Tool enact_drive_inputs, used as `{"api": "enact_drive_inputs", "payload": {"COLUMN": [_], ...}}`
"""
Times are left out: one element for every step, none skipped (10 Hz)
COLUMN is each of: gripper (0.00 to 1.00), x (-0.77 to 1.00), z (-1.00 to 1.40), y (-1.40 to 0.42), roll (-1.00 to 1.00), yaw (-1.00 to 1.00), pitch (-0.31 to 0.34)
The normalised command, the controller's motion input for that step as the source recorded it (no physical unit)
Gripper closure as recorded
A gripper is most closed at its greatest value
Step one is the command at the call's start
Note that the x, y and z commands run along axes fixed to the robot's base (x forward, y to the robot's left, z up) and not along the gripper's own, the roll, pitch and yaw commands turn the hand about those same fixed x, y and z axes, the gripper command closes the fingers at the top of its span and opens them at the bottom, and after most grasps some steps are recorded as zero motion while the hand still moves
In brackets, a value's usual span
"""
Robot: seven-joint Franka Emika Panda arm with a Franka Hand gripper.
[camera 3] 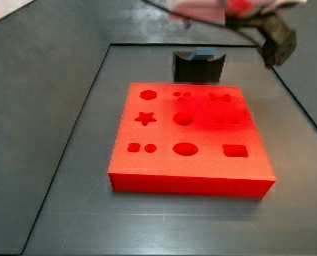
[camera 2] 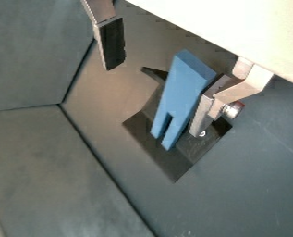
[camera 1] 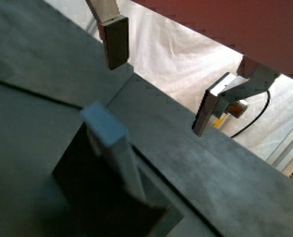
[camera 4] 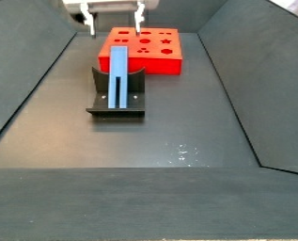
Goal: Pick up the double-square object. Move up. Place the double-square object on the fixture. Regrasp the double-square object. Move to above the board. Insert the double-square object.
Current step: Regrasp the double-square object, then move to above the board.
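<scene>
The double-square object (camera 4: 118,79) leans in the fixture (camera 4: 117,98) nearest the camera, my gripper (camera 4: 112,21) hangs wide and empty above, the board (camera 4: 146,50) beyond; descending off-centre, I judge, could tip the bar out.
</scene>
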Motion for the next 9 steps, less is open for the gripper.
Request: {"api": "enact_drive_inputs", "payload": {"gripper": [0.0, 0.0, 0.0, 0.0, 0.0, 0.0, 0.0, 1.0, 1.0], "x": [0.07, 0.08, 0.07, 0.06, 0.06, 0.07, 0.07, 0.0, -0.01], "z": [-1.0, -0.98, -0.87, -0.65, -0.49, -0.28, -0.18, 0.0, 1.0], "y": [0.03, 0.03, 0.02, 0.01, 0.01, 0.0, 0.0, 0.0, 0.12], "roll": [0.07, 0.06, 0.06, 0.06, 0.07, 0.07, 0.07, 0.0, -0.14], "yaw": [-0.07, -0.08, -0.08, -0.07, -0.05, -0.03, -0.02, 0.0, -0.04], "pitch": [-0.105, -0.071, -0.057, -0.026, -0.003, 0.022, 0.027, 0.0, -0.173]}}
